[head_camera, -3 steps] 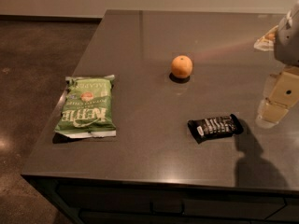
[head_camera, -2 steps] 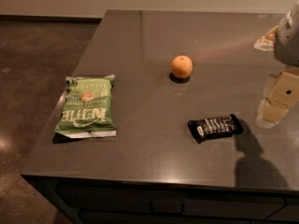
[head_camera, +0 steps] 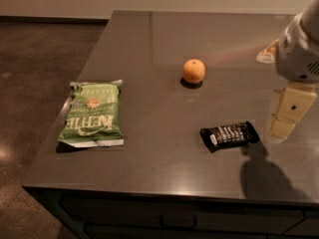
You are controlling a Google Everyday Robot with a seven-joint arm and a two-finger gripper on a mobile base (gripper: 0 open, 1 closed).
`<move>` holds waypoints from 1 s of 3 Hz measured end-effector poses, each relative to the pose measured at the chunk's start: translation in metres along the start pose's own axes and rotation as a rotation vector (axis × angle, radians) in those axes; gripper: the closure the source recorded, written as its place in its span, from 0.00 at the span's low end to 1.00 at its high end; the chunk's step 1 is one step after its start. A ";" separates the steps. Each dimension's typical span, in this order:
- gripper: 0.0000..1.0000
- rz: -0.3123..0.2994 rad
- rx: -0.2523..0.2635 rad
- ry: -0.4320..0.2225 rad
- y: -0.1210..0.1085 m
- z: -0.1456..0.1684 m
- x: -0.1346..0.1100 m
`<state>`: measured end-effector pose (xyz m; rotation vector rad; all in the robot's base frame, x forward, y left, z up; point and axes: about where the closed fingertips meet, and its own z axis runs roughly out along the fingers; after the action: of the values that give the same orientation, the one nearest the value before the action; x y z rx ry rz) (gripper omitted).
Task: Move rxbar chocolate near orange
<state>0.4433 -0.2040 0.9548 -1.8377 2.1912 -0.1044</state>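
Nothing but the gripper has moved since the earlier frames that I can make out: it has shifted a little left, toward the bar, while bar, fruit and bag all sit where they were. The grey table (head_camera: 149,176) fills most of my view, and the gripper (head_camera: 285,119) hangs over its right-hand part below the pale bulk of the arm, well above the surface. Whether it is open or closed I cannot tell from here, and it holds nothing I can see. Its shadow (head_camera: 264,176) lies on the tabletop just nearer to me than the gripper itself. Far from the gripper, across the table near the opposite edge, the green chip bag (head_camera: 92,114) lies flat with its label up. The rxbar chocolate (head_camera: 229,135) lies flat just beside the gripper on the bag's side and slightly lower in the view, apart from it and a little skewed. The orange (head_camera: 193,70) sits further from the gripper than the bar does, beyond the bar toward the back of the table, well apart from it.
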 end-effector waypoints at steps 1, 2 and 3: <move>0.00 -0.063 -0.055 0.012 0.015 0.034 -0.005; 0.00 -0.124 -0.102 0.024 0.021 0.060 -0.008; 0.00 -0.172 -0.141 0.036 0.020 0.083 -0.009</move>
<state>0.4469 -0.1807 0.8717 -2.1156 2.1089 -0.0176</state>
